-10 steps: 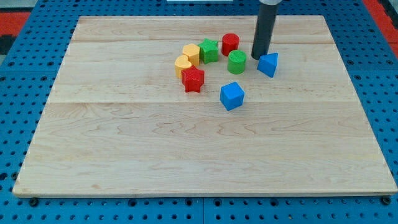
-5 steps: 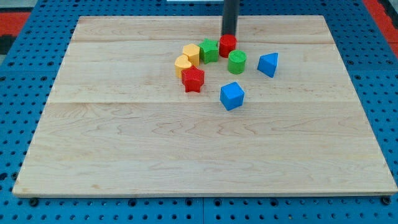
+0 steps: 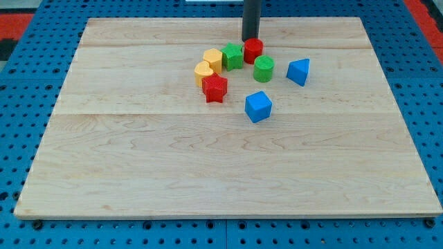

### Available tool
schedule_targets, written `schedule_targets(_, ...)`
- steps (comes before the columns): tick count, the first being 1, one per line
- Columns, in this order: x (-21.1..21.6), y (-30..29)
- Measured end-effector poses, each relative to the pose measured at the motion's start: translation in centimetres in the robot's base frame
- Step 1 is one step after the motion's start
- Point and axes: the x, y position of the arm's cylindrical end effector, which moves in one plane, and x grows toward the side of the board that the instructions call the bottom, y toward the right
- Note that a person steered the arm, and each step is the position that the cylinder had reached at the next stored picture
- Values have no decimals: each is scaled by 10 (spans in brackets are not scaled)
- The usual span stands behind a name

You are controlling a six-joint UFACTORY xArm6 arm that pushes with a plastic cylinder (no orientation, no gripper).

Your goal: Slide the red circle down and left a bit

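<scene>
The red circle (image 3: 254, 50) stands on the wooden board (image 3: 138, 159) in the upper middle of the view. My tip (image 3: 249, 38) is just above it, slightly to its left, very close or touching. The green star (image 3: 233, 55) touches the red circle's left side. The green circle (image 3: 263, 69) sits just below and right of the red circle.
Two yellow blocks (image 3: 212, 59) (image 3: 203, 72) and a red star (image 3: 215, 88) lie to the left of the cluster. A blue cube (image 3: 258, 106) sits below, and a blue triangle (image 3: 298, 71) lies to the right. A blue pegboard surrounds the board.
My tip moved from beside the blue triangle up and left, round to the top of the red circle, then a little further left. The red circle has moved slightly left, up to the green star; the other blocks have not visibly moved.
</scene>
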Motion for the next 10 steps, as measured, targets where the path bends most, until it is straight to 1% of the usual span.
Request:
schedule_targets(3, 13, 6)
schedule_targets(8, 19, 44)
schedule_targets(10, 38, 43)
